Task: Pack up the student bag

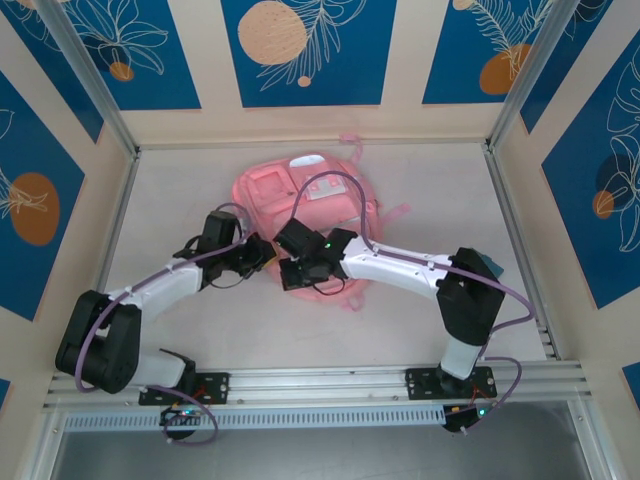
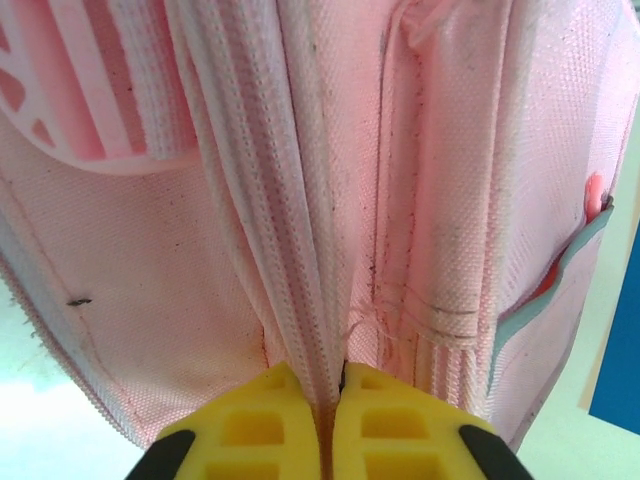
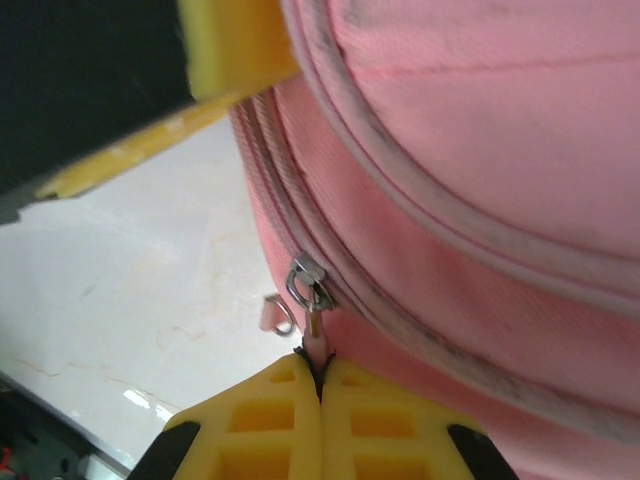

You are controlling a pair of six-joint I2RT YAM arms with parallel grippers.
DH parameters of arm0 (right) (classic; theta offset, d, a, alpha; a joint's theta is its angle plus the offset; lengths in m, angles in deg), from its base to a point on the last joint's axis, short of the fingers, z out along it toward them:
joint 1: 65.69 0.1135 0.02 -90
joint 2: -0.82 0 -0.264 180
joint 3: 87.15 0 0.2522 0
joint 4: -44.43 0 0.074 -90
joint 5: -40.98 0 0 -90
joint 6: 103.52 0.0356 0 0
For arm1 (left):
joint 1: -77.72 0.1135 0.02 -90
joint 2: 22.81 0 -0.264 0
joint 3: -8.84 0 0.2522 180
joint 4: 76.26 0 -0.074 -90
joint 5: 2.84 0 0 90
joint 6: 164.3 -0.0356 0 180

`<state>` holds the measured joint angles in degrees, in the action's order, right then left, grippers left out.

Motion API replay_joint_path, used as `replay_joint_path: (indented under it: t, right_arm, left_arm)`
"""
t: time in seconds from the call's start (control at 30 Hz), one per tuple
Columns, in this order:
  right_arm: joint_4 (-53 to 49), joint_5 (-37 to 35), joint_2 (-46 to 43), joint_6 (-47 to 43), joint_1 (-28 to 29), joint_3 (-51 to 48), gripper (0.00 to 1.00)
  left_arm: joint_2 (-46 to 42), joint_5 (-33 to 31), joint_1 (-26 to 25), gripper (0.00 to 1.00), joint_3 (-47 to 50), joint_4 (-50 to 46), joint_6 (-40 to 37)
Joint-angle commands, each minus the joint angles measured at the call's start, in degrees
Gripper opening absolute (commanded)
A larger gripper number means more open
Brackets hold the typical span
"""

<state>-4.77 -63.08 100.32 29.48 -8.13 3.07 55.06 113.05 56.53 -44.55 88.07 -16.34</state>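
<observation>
- Lying flat on the table [image 1: 180, 190], the student bag [image 1: 300, 190] sits mid-table, well beyond the arm bases. Its near edge is under both grippers.
- Left gripper [image 2: 330, 395]: the yellow fingers are pressed together on a fold of the bag's pink fabric, where the zip band [image 2: 300, 200] runs down between the pads.
- Right gripper [image 3: 320, 385]: the fingers are closed on the small pink pull tab [image 3: 318, 348] that hangs from the metal slider [image 3: 308, 283].
- Handling, judged: the woven fabric is soft and limp, and it creases and bulges where pinched. The bag should therefore sag and follow any pull rather than hold its shape. It looks light, and the weave is rough enough to grip without slipping.
- Hold points, judged: the pull tab is the correct hold for running the zip. A pinch of fabric close to the zip band serves as the counter-hold that keeps the bag from sliding on the smooth table. The tab is thin and may slip out under a sideways tug.
- Count: one bag, two grippers on it, and one slider with its tab. A second small metal ring [image 3: 280, 320] lies just beside the slider. Whether it belongs to another slider cannot be told.
</observation>
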Motion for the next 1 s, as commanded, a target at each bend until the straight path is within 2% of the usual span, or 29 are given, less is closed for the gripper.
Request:
replay_joint_path:
  t: [0.0,0.13,0.23,0.33,0.47,0.53,0.7,0.77,0.97]
  right_arm:
    - [-12.0,-10.8,-5.6,4.7,-0.4,-3.7,0.00]
    - [-18.0,-17.6,-8.6,9.3,-2.1,-7.4,0.00]
    - [-19.2,-18.6,-10.4,10.6,-4.2,-9.3,0.00]
    - [-17.0,-16.8,-11.7,8.9,-5.4,-9.6,0.00]
    - [-9.1,-8.7,-12.7,2.8,-4.2,-8.9,0.00]
    - [-6.3,-6.1,-12.5,1.4,-2.8,-8.1,0.10]
    - [-3.7,-6.5,-9.6,-0.3,2.2,-4.7,0.36]
    - [-3.9,-7.1,-7.4,-0.8,3.6,-2.6,0.44]
    - [-5.8,-8.2,-1.0,-0.8,5.7,3.7,0.47]
  left_arm:
    - [-0.2,-3.9,0.4,0.03,-2.4,-3.7,-3.9]
    - [-0.9,-5.1,0.5,0.02,-3.2,-5.7,-5.2]
    - [-1.6,-6.2,0.5,0.02,-3.6,-7.4,-6.0]
    - [-2.3,-6.7,0.6,0.03,-4.1,-9.0,-6.9]
    - [-2.3,-2.8,0.6,0.04,-4.3,-7.4,-7.3]
    - [-2.2,-0.1,0.6,0.05,-4.3,-5.9,-7.1]
    - [-2.1,3.0,0.3,0.10,-5.0,-5.4,-7.5]
    - [-2.1,3.5,0.3,0.10,-5.2,-5.4,-7.6]
    - [-2.3,4.1,0.2,0.12,-5.1,-5.0,-7.4]
